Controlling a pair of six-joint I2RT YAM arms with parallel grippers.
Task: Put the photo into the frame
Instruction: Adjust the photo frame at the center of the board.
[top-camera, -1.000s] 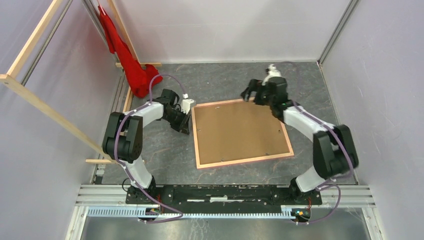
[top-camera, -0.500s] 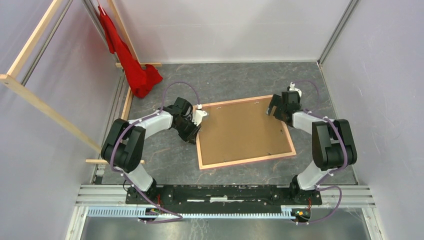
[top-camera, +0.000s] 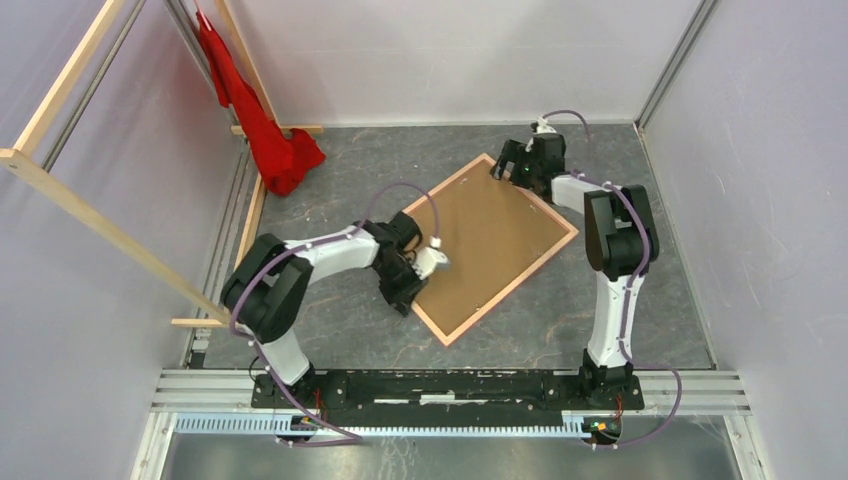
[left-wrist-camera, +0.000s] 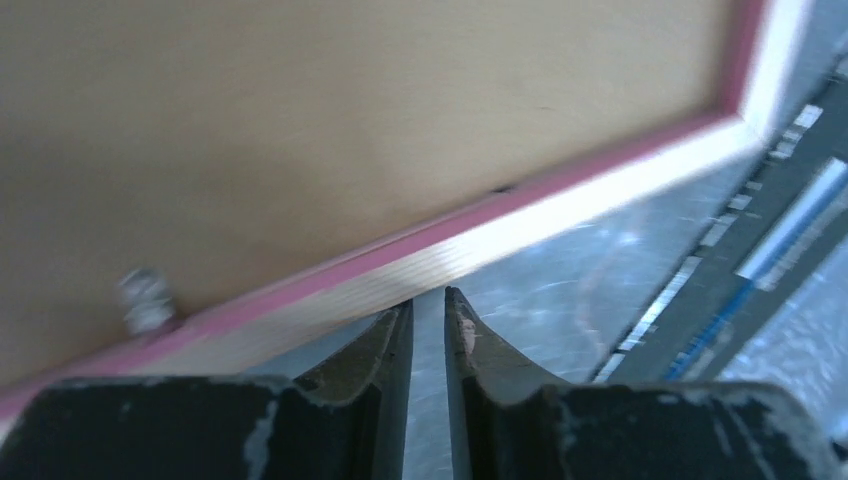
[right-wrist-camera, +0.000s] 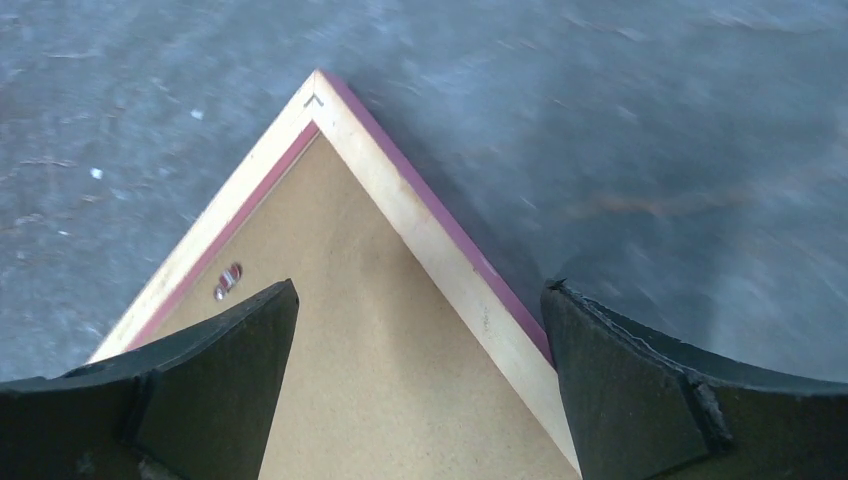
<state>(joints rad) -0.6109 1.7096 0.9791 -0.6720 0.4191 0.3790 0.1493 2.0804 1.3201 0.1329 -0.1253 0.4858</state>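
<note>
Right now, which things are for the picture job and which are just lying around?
For the job: frame, brown backing board in it, left gripper, right gripper. The photo is not in view.
Just lying about: red cloth, wooden slats.

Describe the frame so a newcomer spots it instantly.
On the dark grey table lies a big flat rectangle turned like a diamond. That is the frame: thin pale-wood rails edged pink around a brown board. The red cloth at far left is soft and crumpled.
</note>
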